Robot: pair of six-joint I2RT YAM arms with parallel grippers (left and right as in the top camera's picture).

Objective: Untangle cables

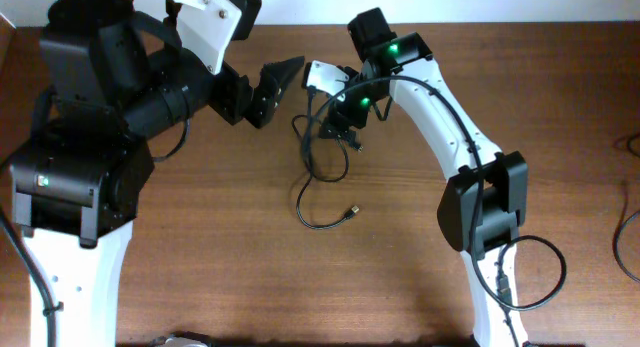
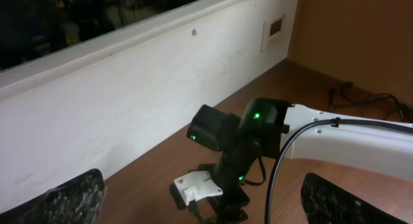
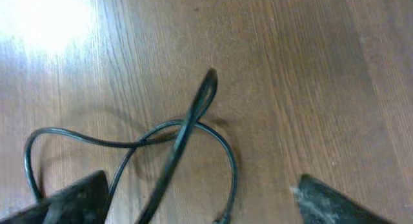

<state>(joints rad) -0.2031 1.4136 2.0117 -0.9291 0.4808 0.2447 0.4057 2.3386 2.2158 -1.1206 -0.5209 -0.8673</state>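
Cables (image 3: 186, 121): thin black strands on wooden table (image 1: 200, 247), centre, crossing in loose loop just below right gripper (image 3: 200, 182). I read its fingers (image 3: 77, 198) as spread wide, one strand passing between them; contact I cannot tell. Plug end (image 1: 352, 211) lies nearer front edge. Left gripper (image 1: 283, 87) faces right arm's wrist (image 2: 258, 130), jaws wide apart.

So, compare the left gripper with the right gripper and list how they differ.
The left gripper points level across the table toward the right arm; the right gripper points down at the tabletop. The left gripper sits off to the side of the cables; the right gripper hangs right over them. Both have fingers spread wide, gripping nothing.
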